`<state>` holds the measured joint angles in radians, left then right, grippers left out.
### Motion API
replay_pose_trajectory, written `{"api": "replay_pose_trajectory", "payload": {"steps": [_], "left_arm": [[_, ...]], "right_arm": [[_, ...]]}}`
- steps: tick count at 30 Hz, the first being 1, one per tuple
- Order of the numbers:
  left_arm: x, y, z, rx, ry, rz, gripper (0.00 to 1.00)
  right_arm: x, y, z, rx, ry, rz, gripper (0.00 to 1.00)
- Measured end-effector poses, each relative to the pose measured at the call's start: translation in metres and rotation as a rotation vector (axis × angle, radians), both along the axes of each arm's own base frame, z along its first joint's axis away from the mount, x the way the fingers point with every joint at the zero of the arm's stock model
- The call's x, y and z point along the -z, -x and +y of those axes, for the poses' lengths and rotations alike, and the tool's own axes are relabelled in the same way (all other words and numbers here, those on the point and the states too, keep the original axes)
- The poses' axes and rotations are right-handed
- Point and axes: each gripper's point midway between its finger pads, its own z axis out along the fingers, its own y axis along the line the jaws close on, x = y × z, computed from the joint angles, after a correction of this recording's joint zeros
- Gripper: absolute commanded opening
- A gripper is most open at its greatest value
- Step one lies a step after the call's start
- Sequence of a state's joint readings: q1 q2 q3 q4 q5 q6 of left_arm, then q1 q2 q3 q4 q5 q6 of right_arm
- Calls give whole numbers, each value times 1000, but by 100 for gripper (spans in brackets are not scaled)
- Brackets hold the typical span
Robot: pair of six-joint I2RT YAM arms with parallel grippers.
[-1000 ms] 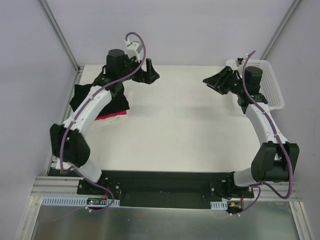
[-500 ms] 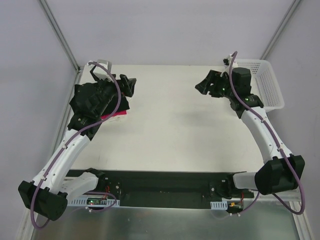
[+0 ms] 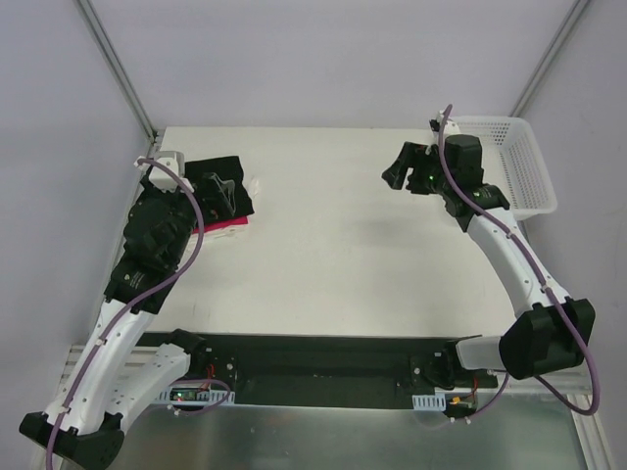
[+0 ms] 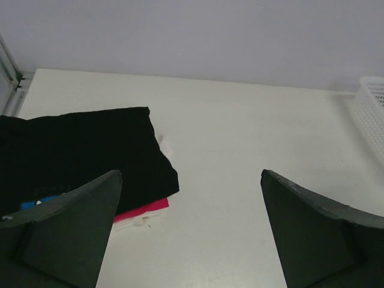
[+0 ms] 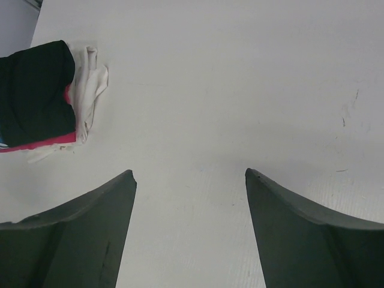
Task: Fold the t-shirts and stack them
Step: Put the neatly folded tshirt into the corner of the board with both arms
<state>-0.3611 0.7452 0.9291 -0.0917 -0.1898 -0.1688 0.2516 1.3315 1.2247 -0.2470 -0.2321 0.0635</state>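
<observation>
The far left corner of the worktop point(image 3: 333, 264) is taken up by the shirt stack point(image 4: 90, 144), above which the left pincer point(image 4: 190, 174) is held with jaws wide apart. The far right corner is blocked by the basket point(image 3: 529, 176), set along the right edge. The right pincer point(image 5: 189, 173), also spread, is held just left of it. Between stack and basket, bare surface is seen across the middle and down to the near edge.

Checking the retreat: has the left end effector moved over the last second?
Yes. The left end effector pulled back leftward and nearer, now over the shirt stack.
</observation>
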Motion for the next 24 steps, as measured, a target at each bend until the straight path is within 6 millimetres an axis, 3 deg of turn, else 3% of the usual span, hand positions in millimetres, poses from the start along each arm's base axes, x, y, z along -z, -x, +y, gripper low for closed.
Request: {"api": "replay_pose_trajectory", "payload": {"steps": [9,24], "left_arm": [[23,8,14,-49,-73,126,99],[29,15,19,-58,-97,145,99]], "right_arm": [[23,-8,-6,56,71,69,80],[18,-10,-15,113,131,33,81]]}}
